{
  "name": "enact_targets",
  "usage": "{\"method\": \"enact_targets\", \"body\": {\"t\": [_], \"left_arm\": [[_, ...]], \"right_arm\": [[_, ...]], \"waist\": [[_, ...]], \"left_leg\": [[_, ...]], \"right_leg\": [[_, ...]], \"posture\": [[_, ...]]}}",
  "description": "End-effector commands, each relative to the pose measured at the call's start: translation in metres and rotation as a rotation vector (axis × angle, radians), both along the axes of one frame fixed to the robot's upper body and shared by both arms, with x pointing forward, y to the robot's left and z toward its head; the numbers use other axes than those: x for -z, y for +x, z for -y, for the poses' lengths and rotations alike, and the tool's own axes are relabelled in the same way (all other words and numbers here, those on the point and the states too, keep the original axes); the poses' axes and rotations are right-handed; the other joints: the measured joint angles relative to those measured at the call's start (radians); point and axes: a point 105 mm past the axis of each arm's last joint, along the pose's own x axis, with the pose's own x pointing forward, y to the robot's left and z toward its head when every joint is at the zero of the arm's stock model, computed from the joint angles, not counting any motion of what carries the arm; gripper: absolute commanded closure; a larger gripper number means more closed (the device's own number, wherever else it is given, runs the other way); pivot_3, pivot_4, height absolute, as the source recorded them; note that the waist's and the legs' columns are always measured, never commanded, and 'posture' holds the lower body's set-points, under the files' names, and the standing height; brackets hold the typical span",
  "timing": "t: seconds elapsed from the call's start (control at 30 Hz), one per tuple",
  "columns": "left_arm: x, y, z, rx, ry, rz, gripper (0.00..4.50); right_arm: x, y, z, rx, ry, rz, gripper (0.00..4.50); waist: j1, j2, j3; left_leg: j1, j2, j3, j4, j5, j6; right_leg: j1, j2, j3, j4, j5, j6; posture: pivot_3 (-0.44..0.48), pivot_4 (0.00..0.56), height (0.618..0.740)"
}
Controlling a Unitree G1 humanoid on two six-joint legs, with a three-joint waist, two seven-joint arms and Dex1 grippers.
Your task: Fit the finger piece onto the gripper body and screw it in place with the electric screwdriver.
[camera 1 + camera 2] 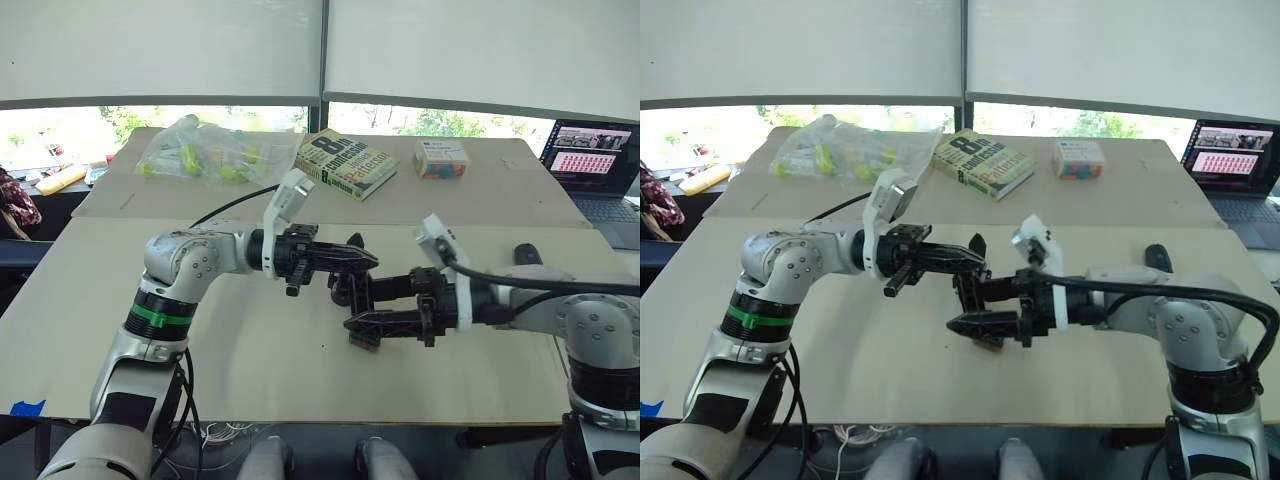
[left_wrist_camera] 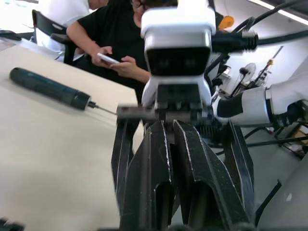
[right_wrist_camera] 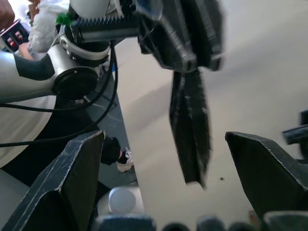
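My left gripper (image 1: 370, 262) is shut and points right, held above the table's middle. Facing it from the right is my right gripper (image 1: 960, 303), which stands open with its two fingers wide apart. The left gripper's shut fingers (image 3: 191, 125) hang in front of that gap. Behind the two grippers I take a black block with a pointed tip sticking up to be the gripper body (image 1: 976, 245), mostly hidden. The electric screwdriver (image 2: 48, 89) lies flat on the table beyond my right arm, its rounded end showing (image 1: 525, 255). The finger piece is in view; the left fingers hold it.
A small green-and-brown block (image 1: 365, 342) lies under the right gripper. At the back are a clear bag of items (image 1: 205, 150), a book (image 1: 345, 165), a colourful box (image 1: 442, 158) and a laptop (image 1: 595, 165). A seated person (image 2: 115, 53) holds a phone beyond the table.
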Motion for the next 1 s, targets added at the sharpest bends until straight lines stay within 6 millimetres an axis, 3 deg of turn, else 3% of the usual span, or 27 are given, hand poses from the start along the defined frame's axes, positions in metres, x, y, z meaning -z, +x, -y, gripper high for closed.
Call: {"method": "enact_targets", "body": {"t": [0.03, 0.1, 0.13, 0.47, 0.5, 0.7, 0.83, 0.9, 1.0], "left_arm": [[-0.008, -0.008, -0.001, 0.028, -0.003, 0.044, 4.50], [-0.006, -0.009, -0.003, 0.032, 0.004, 0.045, 4.50], [-0.006, -0.009, -0.003, 0.033, 0.006, 0.044, 4.50], [-0.004, -0.013, -0.001, 0.051, -0.004, 0.036, 4.50], [-0.005, -0.013, -0.001, 0.052, -0.006, 0.036, 4.50], [-0.013, -0.015, -0.003, 0.067, -0.056, 0.050, 4.50], [-0.022, -0.015, -0.015, 0.043, -0.087, 0.111, 2.94], [-0.023, -0.007, -0.028, -0.026, -0.085, 0.184, 1.93], [-0.006, 0.010, -0.058, -0.143, 0.012, 0.411, 0.49]], "right_arm": [[-0.008, -0.005, -0.003, -0.027, 0.015, 0.034, 0.05], [-0.008, -0.005, -0.003, -0.025, 0.016, 0.032, 0.05], [-0.008, -0.005, -0.003, -0.021, 0.017, 0.032, 0.57], [-0.011, -0.001, -0.002, -0.006, 0.031, 0.037, 3.93], [-0.011, -0.001, -0.002, -0.006, 0.033, 0.037, 4.12], [-0.012, -0.003, -0.002, -0.003, 0.064, 0.060, 4.12], [-0.010, -0.005, 0.001, -0.005, 0.064, 0.095, 4.12], [-0.009, -0.006, 0.003, -0.010, 0.071, 0.124, 4.12], [-0.003, -0.005, 0.011, -0.003, 0.044, 0.150, 4.12]], "waist": [[-0.001, 0.000, 0.000], [-0.002, 0.000, 0.000], [-0.002, 0.000, 0.000], [-0.002, 0.000, 0.000], [-0.003, 0.000, 0.000], [-0.003, 0.000, 0.000], [-0.003, 0.000, 0.000], [-0.003, 0.000, 0.000], [-0.008, 0.000, 0.000]], "left_leg": [[0.000, 0.000, 0.000, 0.000, 0.000, 0.000], [0.000, 0.000, 0.000, 0.000, 0.000, 0.000], [0.000, 0.000, 0.000, 0.000, 0.000, 0.000], [0.000, 0.000, 0.000, 0.000, 0.000, 0.000], [0.000, 0.000, 0.000, 0.000, 0.000, 0.000], [0.000, 0.000, 0.000, 0.000, 0.000, 0.000], [0.000, 0.000, 0.000, 0.000, 0.000, 0.000], [0.000, 0.000, 0.000, 0.000, 0.000, 0.000], [0.001, 0.000, 0.000, 0.000, 0.000, 0.000]], "right_leg": [[0.000, 0.000, 0.000, 0.000, 0.000, 0.000], [0.000, 0.000, 0.000, 0.000, 0.000, 0.000], [0.000, 0.000, 0.000, 0.000, 0.000, 0.000], [0.000, 0.000, 0.000, 0.000, 0.000, 0.000], [0.000, 0.000, 0.000, 0.000, 0.000, 0.000], [0.000, 0.001, 0.000, 0.000, 0.000, 0.000], [0.000, 0.001, 0.000, 0.000, 0.000, 0.000], [0.000, 0.000, 0.000, 0.000, 0.000, 0.000], [0.000, 0.001, 0.000, 0.000, 0.000, 0.000]], "posture": [[0.000, 0.150, 0.740], [0.000, 0.150, 0.740], [0.000, 0.150, 0.740], [0.000, 0.150, 0.740], [0.000, 0.150, 0.740], [0.000, 0.150, 0.740], [0.000, 0.150, 0.740], [0.000, 0.150, 0.740], [0.000, 0.150, 0.740]]}}
